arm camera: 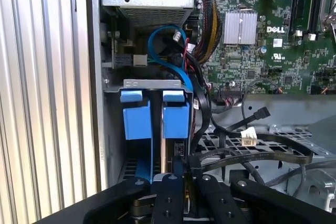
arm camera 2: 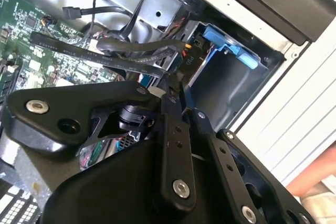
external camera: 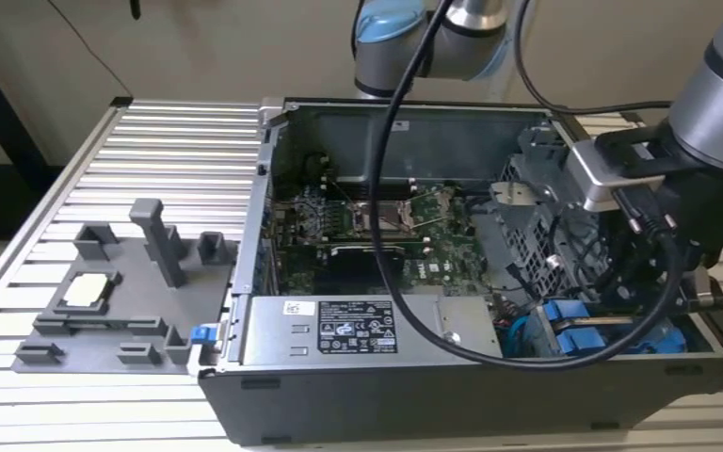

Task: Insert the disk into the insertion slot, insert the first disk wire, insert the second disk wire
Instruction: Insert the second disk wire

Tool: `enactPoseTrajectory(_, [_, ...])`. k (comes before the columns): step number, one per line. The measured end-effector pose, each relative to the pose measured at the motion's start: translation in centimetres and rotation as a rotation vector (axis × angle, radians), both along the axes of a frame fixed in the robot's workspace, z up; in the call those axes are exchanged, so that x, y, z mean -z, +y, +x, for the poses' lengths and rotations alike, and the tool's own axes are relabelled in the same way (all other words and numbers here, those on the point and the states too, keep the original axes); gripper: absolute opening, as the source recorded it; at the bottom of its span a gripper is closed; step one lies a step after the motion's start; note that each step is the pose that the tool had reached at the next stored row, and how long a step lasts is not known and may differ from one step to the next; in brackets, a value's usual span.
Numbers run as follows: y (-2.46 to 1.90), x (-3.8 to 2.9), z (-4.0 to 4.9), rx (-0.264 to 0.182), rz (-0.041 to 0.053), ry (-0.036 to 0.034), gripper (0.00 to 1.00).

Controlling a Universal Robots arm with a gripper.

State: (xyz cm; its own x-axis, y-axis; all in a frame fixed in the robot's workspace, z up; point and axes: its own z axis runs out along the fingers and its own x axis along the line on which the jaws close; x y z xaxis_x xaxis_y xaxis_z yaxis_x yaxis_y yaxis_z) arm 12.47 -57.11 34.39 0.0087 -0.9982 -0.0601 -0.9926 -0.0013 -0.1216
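Observation:
The disk stands on edge in the insertion slot (arm camera 2: 231,85) at the case's front corner, on the exterior view's right. Its blue carrier (arm camera: 176,121) shows in both wrist views (arm camera 2: 226,43), and from outside as blue tabs (external camera: 575,334). My gripper (arm camera: 190,174) reaches down into the case just beside the carrier. Its fingers (arm camera 2: 170,129) are drawn together on the end of a black disk wire (arm camera: 210,145), which loops away over the perforated cage. The gripper can be seen in the exterior view.
The grey power supply box (external camera: 349,330) with its sticker lies beside the bay. The green board (external camera: 387,226) fills the case floor. Red, black and blue cable bundles (arm camera: 202,35) crowd the bay. A grey fixture tray (external camera: 110,311) sits on the slatted table at the exterior view's left.

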Motion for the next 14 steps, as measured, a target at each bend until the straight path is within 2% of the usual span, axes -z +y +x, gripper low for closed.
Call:
enactPoseTrajectory(4, [0.01, 0.01, -0.48, 0.000, -0.0002, -0.0034, 0.16])
enactPoseTrajectory(5, [0.01, 0.01, -0.79, 0.000, 0.0000, -0.0066, 0.16])
enactPoseTrajectory(8, [0.05, 0.01, -1.72, 0.000, -0.0017, -0.0257, 0.16])
enactPoseTrajectory(10, [0.12, 0.00, -2.11, 0.000, -0.0096, -0.0438, 0.16])
enactPoseTrajectory(11, [0.20, 0.00, -2.21, 0.000, -0.0180, -0.0561, 0.16])
enactPoseTrajectory(12, [0.34, 0.01, -2.28, 0.000, -0.0268, -0.0711, 0.16])
enactPoseTrajectory(14, [0.58, 0.01, -2.44, 0.000, -0.0404, -0.1056, 0.16])
